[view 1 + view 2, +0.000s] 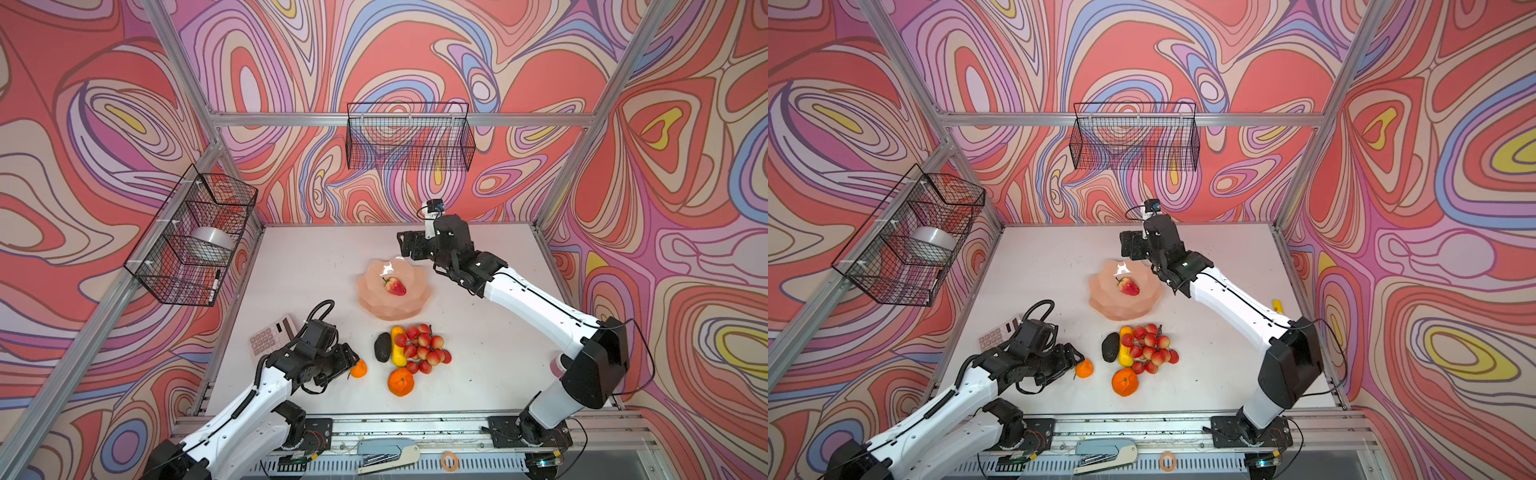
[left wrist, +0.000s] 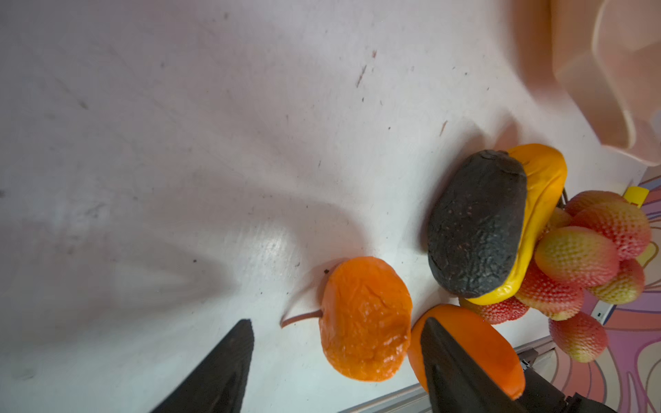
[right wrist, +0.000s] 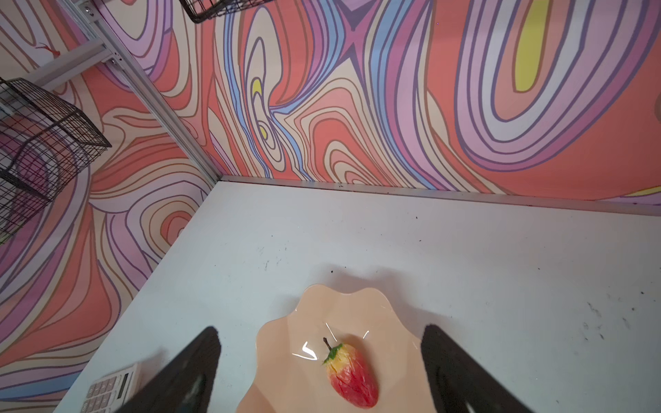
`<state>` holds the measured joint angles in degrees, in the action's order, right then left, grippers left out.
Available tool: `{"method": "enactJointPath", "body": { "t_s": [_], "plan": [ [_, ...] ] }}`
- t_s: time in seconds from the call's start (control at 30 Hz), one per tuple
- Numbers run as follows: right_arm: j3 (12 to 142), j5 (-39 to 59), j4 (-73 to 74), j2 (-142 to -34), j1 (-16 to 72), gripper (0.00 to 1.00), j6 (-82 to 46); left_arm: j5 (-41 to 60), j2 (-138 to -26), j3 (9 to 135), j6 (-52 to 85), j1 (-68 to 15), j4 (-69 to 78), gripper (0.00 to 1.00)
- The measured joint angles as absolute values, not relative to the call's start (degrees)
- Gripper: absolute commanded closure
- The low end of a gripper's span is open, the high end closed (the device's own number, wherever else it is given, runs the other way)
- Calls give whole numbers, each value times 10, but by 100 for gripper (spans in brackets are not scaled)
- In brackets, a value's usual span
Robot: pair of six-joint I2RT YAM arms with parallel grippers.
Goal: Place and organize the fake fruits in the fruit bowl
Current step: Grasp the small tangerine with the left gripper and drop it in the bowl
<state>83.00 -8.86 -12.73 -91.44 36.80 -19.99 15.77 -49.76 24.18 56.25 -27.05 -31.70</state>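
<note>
The peach-pink fruit bowl [image 1: 374,301] [image 1: 1105,305] [image 3: 286,332] stands mid-table with a red strawberry [image 1: 395,286] [image 1: 1128,286] [image 3: 352,375] lying in it. My right gripper [image 1: 405,247] [image 3: 320,329] hovers open over the bowl's far rim, holding nothing. Nearer the front lie a dark avocado [image 1: 382,347] [image 2: 475,225], a long yellow fruit [image 1: 399,358] [image 2: 543,178], a bunch of red berries [image 1: 428,349] [image 2: 579,250] and a larger orange [image 1: 401,382] [image 2: 475,347]. My left gripper [image 1: 351,365] [image 2: 338,321] is open, low at the small orange [image 1: 359,368] [image 2: 365,318], which lies between the fingertips with gaps on both sides.
A calculator [image 1: 272,334] lies behind my left arm. Black wire baskets hang on the left wall [image 1: 195,237], holding a white bowl [image 1: 212,243], and on the back wall [image 1: 409,137]. A yellow marker tube [image 1: 1278,307] lies by the right edge. A stapler [image 1: 386,455] sits off the front rail.
</note>
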Motion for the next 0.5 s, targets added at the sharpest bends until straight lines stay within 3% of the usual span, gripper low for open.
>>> {"method": "enactJointPath", "body": {
  "t_s": [0.17, 0.37, 0.5],
  "plan": [
    [773, -102, -129, -902, 368, 8, -208, 149, -535, 242, 576, -293, -278, 40],
    [739, -114, -141, -901, 366, 7, -212, 148, -592, 242, 587, -320, -234, 68],
    [738, -117, -141, -901, 364, 7, -213, 145, -601, 244, 587, -322, -225, 72]
  ]
}}
